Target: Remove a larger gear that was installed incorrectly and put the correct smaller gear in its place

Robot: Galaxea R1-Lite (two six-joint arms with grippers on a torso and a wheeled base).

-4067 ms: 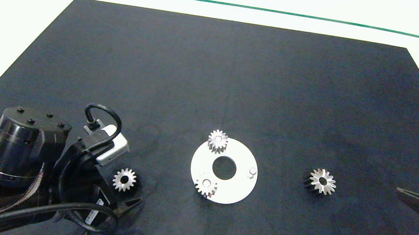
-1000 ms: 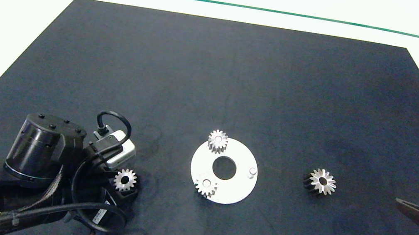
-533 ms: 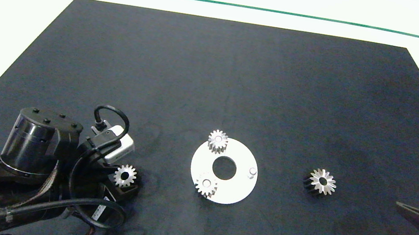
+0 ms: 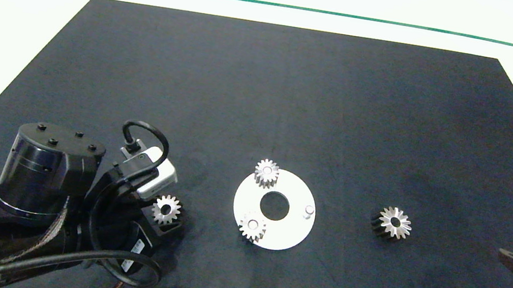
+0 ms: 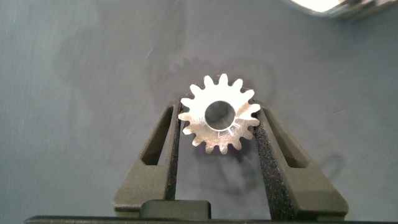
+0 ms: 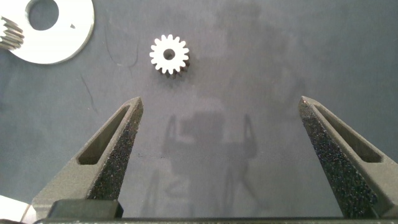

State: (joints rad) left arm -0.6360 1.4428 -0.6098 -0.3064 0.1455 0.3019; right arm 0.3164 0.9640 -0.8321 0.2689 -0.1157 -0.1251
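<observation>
Jaws of the left gripper [image 5: 219,127] are closed on the smaller gear [image 4: 166,209], which is seen in the left wrist view clamped by its teeth between the two foam-lined fingers [image 5: 273,152], its bore facing the camera. In the head view this gripper is placed at the near left of the dark mat [image 4: 285,92] on the worktop [image 4: 8,22], to the left of the round plate [image 4: 289,231].

On the plate two small gears are seated: one [image 4: 266,172] at the far edge and one [image 4: 252,226] at the near left edge. A bare pin [image 4: 309,210] is seen on the plate's right side, beside the large centre hole.

The larger gear [image 4: 393,222], with its pointed teeth, is lying on the mat to the right of the plate, well apart from it.

The right gripper [image 6: 217,155] is held near the right edge of the mat, its jaws spread wide and nothing between them; the larger gear [image 6: 169,55] and part of the plate [image 6: 56,37] are seen beyond its fingers.
</observation>
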